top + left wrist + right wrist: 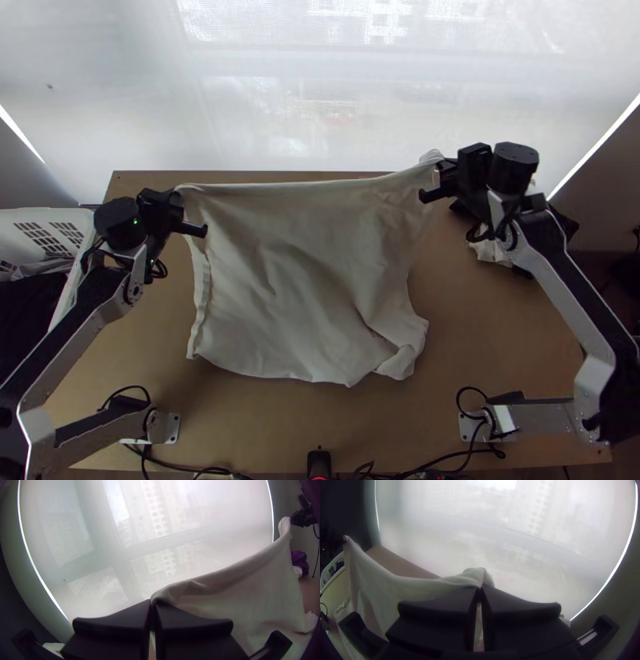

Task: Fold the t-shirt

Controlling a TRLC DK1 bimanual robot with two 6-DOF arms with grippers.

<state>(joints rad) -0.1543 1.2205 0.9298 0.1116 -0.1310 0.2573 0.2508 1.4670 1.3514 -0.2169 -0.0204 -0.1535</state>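
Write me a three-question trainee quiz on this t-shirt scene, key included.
1. Multiple choice: Where do the left gripper and the right gripper hold the t-shirt?
A) Both at its middle
B) At opposite ends of its far edge
C) Both at its near edge
2. True or false: The t-shirt is folded into a small, neat square.
3. Fill in the blank: In the top view, the white basket is at the ____ side of the table.

Key: 1. B; 2. False, it is spread out between the grippers; 3. left
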